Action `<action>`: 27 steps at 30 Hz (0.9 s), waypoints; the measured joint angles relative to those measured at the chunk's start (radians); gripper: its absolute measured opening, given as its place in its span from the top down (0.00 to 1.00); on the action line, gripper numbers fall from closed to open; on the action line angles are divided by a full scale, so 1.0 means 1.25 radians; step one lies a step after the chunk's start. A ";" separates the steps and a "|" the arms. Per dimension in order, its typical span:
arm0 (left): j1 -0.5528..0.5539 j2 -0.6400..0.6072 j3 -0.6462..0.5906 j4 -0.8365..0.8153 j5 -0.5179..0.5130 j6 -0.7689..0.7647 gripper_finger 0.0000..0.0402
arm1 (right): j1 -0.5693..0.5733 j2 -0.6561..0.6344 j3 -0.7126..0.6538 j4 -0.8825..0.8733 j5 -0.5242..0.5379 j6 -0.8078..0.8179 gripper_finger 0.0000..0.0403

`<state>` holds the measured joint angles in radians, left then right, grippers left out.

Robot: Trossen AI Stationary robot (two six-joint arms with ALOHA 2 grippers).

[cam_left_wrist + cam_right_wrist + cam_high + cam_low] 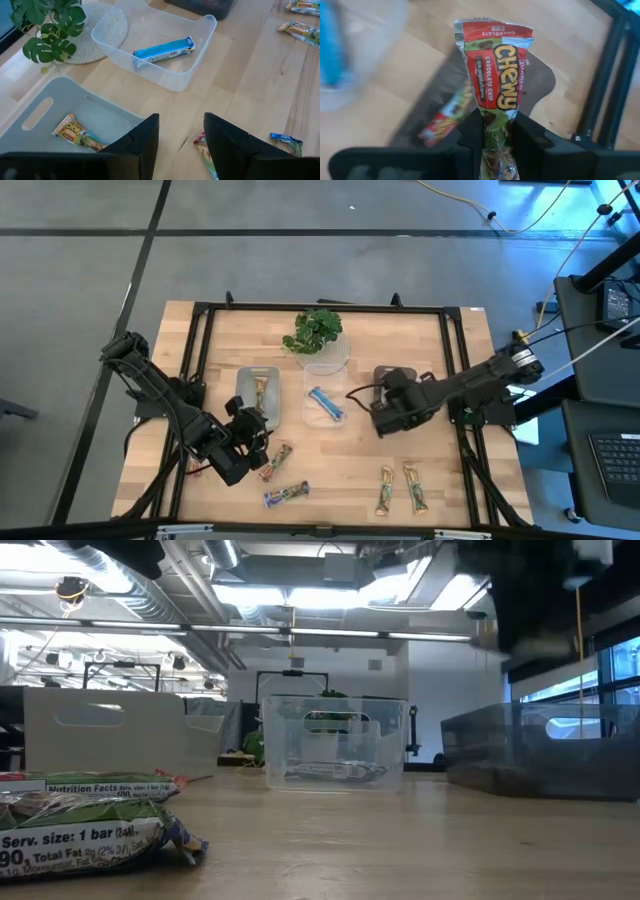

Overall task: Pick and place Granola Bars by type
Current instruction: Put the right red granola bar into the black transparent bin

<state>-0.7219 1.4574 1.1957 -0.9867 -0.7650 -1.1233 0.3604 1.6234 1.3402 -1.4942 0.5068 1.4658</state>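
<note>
My right gripper (pixel 381 420) (pixel 497 120) hovers at the near edge of the dark bin (pixel 396 380), shut on a red-green granola bar (pixel 495 70). Another red-green bar (pixel 445 119) lies in that bin. My left gripper (pixel 254 438) (pixel 181 122) is open beside the grey bin (pixel 45 107), above a red-green bar (pixel 277 462) (pixel 202 145) lying flat on the table. A green-brown bar (pixel 77 132) lies in the grey bin and a blue bar (pixel 164 50) in the clear bin (pixel 325 405). My right gripper pinches the red-green bar between its two fingers at one end of the wrapper (pixel 496 127). The fingers lie along the bar, whose length sticks out ahead of them. It is lifted clear, above the dark bin.
Two green-brown bars (pixel 386 488) (pixel 414 488) lie near the table's near edge on the right, and a blue-ended bar (pixel 286 495) near the left gripper. A potted plant (pixel 316 332) on a round mat stands behind the clear bin. A black frame (pixel 455 340) rims the table.
</note>
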 joint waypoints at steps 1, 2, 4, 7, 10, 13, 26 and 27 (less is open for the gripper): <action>0.000 0.000 0.000 0.000 0.000 0.000 0.63 | -0.009 0.000 -0.028 0.019 -0.006 0.000 0.78; 0.000 0.000 0.000 0.000 0.000 0.000 0.63 | -0.021 0.001 -0.053 0.038 -0.023 -0.001 0.78; 0.000 0.000 0.000 0.000 0.000 0.000 0.63 | -0.043 -0.001 -0.098 0.087 -0.060 -0.003 0.78; 0.000 0.000 0.000 0.000 0.000 0.000 0.63 | -0.071 -0.002 -0.162 0.186 -0.104 -0.004 0.78; 0.000 0.000 0.000 0.000 0.000 0.000 0.63 | -0.090 -0.002 -0.221 0.309 -0.133 -0.022 0.78; 0.000 0.000 0.000 0.000 0.000 0.000 0.63 | -0.103 -0.002 -0.262 0.406 -0.145 -0.046 0.78; 0.000 0.000 0.000 0.000 0.000 0.000 0.63 | -0.113 -0.002 -0.306 0.434 -0.152 -0.049 0.78; 0.000 0.000 0.000 0.000 0.000 0.000 0.63 | -0.113 -0.002 -0.306 0.433 -0.152 -0.049 0.77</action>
<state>-0.7219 1.4574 1.1957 -0.9863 -0.7649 -1.1229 0.2188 1.6215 0.9573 -0.9533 0.3172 1.4045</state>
